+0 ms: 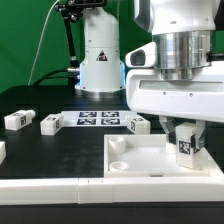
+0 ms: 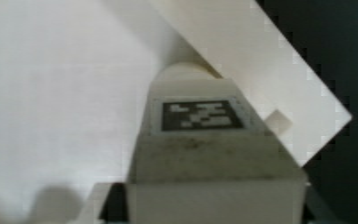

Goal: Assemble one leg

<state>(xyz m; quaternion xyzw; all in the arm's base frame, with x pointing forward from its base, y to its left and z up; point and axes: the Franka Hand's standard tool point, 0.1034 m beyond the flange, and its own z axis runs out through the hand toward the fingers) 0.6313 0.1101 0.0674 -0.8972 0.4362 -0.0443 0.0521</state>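
My gripper (image 1: 186, 141) is shut on a leg (image 1: 186, 148), a small white block with a black-and-white tag, and holds it upright over the right part of the large white square panel (image 1: 140, 157). In the wrist view the leg (image 2: 208, 150) fills the middle between dark fingers (image 2: 112, 200), its tag facing the camera, with the panel (image 2: 69, 90) behind it. I cannot tell whether the leg touches the panel. A round socket (image 1: 117, 143) shows at the panel's far left corner.
Four loose legs lie on the black table: one (image 1: 17, 120) at the exterior view's left, two near it, one (image 1: 137, 125) behind the panel. The marker board (image 1: 98, 120) lies between them. A white rail (image 1: 40, 186) runs along the front. A robot base (image 1: 100, 55) stands at the back.
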